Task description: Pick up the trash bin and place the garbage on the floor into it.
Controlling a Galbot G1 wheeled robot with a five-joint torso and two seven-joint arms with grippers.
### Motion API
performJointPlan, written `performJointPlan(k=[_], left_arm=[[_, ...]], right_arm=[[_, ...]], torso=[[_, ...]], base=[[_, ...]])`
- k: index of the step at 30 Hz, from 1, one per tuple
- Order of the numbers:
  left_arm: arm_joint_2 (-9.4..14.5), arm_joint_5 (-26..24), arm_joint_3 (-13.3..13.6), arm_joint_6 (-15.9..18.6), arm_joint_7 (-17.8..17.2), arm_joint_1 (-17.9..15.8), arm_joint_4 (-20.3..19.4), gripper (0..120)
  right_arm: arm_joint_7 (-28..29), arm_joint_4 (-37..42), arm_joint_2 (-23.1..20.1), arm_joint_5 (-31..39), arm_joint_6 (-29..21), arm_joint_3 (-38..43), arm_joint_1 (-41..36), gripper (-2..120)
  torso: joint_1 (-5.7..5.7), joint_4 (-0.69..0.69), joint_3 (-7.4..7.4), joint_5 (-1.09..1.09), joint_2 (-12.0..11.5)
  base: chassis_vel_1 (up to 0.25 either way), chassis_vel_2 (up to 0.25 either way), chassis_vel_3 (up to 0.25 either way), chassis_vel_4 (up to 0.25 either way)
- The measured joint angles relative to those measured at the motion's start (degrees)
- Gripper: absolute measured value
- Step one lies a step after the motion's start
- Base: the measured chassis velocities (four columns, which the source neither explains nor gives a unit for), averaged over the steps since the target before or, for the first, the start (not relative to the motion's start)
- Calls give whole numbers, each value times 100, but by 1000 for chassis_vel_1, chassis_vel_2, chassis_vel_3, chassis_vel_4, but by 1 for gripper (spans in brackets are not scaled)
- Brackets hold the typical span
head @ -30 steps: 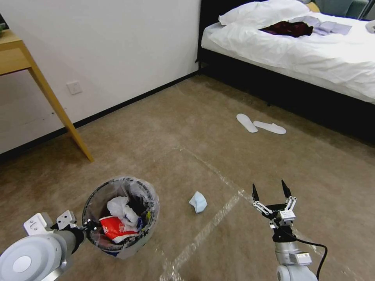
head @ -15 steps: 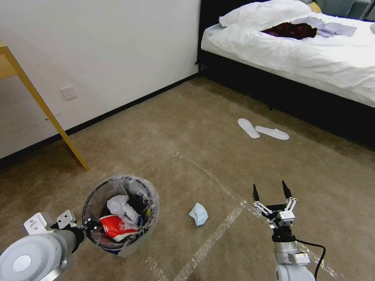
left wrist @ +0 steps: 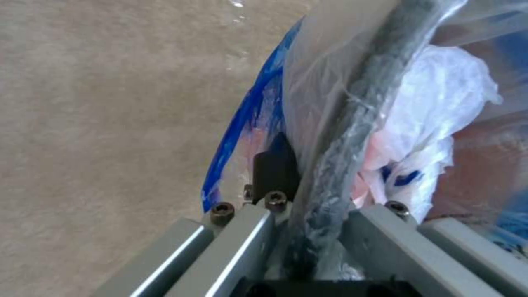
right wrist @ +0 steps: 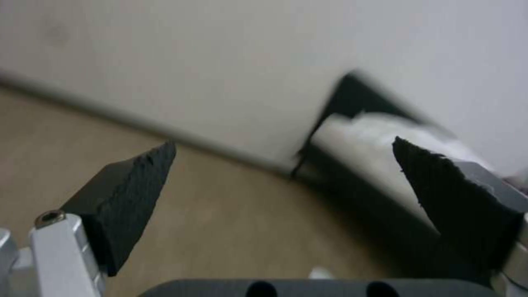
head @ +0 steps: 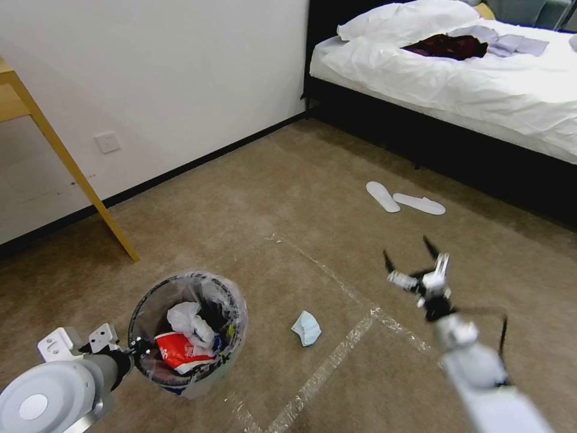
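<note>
The left gripper (head: 133,347) is clamped on the trash bin (head: 187,328) rim. The right gripper (head: 409,255) gapes wide, empty, outstretched above the floor (head: 270,198).

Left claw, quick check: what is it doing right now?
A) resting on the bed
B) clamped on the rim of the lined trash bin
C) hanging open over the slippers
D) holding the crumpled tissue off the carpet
B: the left claw is shut on the plastic-lined rim of the trash bin, while the blue-white tissue lies on the carpet beside the bin.
</note>
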Motion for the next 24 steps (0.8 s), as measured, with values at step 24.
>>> performJointPlan(k=[24], left_arm=[[-77, 162, 24, 36, 266, -164, 581, 0]], right_arm=[[-5018, -3529, 357, -127, -115, -5244, 4670, 100]], torso=[[1, 0, 0, -4, 0]], base=[[0, 0, 0, 0]])
